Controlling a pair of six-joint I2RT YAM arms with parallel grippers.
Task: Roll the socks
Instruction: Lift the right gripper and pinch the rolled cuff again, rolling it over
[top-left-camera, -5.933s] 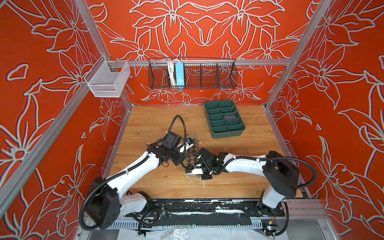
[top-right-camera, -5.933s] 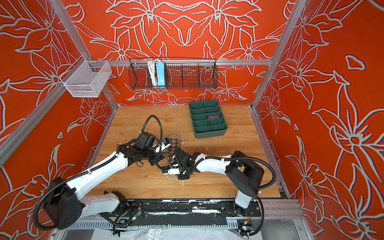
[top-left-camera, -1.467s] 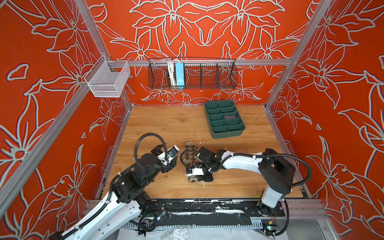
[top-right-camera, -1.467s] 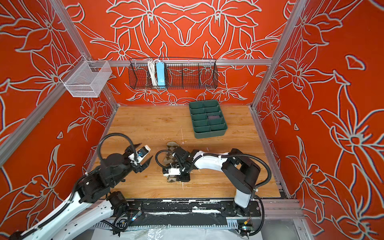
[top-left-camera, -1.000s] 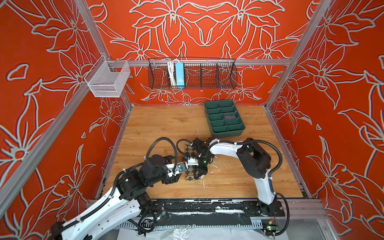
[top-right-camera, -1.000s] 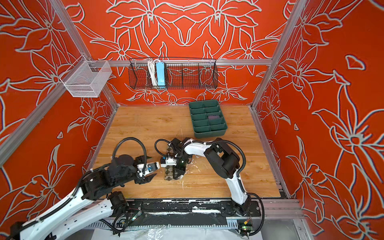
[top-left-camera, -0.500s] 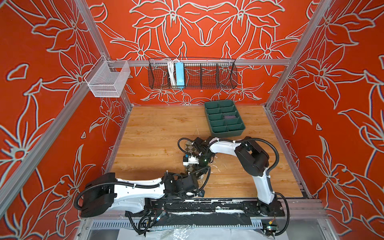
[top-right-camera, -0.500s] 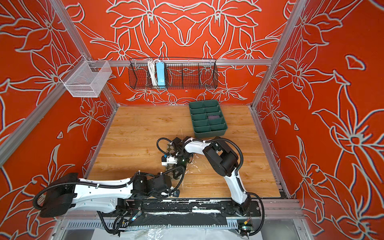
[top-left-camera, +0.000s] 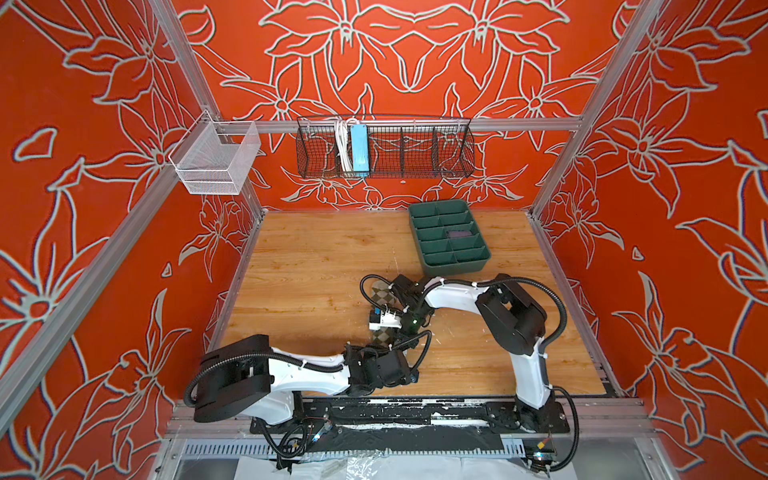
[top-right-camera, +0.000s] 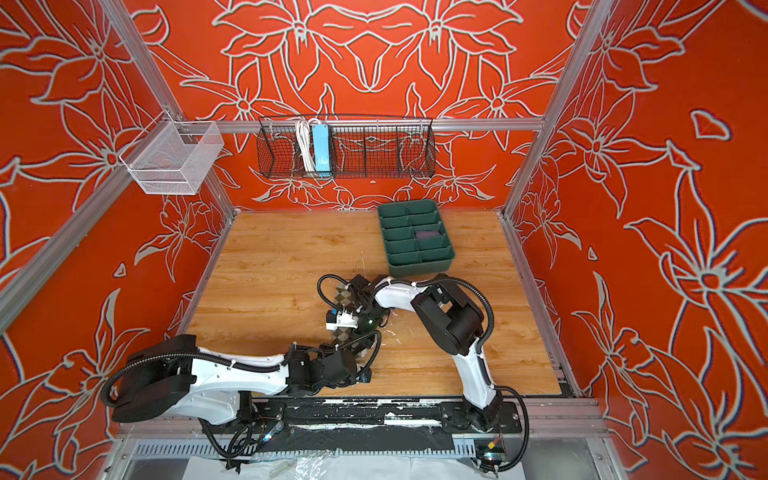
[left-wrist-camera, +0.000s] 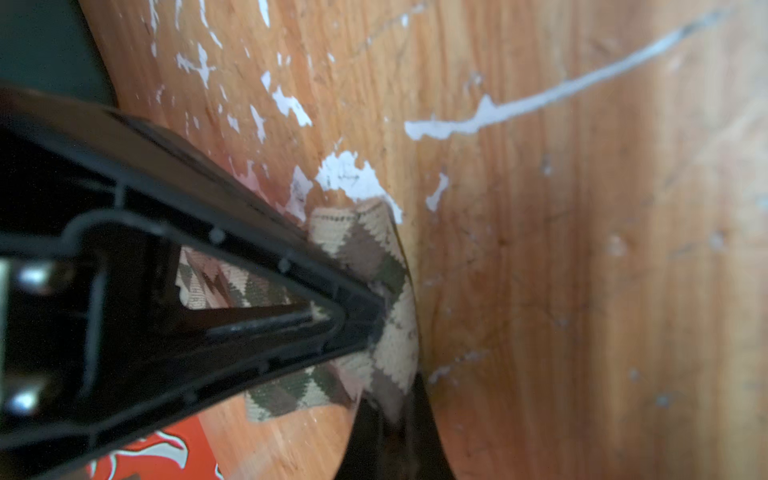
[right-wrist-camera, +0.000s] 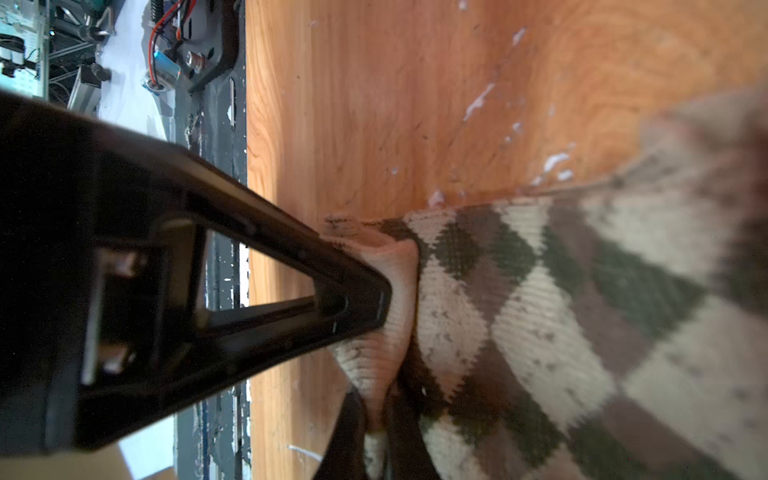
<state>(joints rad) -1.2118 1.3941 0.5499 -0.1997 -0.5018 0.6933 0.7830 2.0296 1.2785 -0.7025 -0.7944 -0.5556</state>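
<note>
Two tight grips on argyle sock (right-wrist-camera: 540, 311): L claw (left-wrist-camera: 384, 365), R claw (right-wrist-camera: 386, 365).

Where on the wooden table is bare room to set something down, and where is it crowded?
Free: the far left table, between the left wall and the green divided tray; also the near right corner beside the right arm. Crowded: the near middle, where the left arm meets it at the argyle sock.

Green tray (top-left-camera: 455, 266), wire basket (top-left-camera: 415, 154), wooden table (top-left-camera: 311, 270)
</note>
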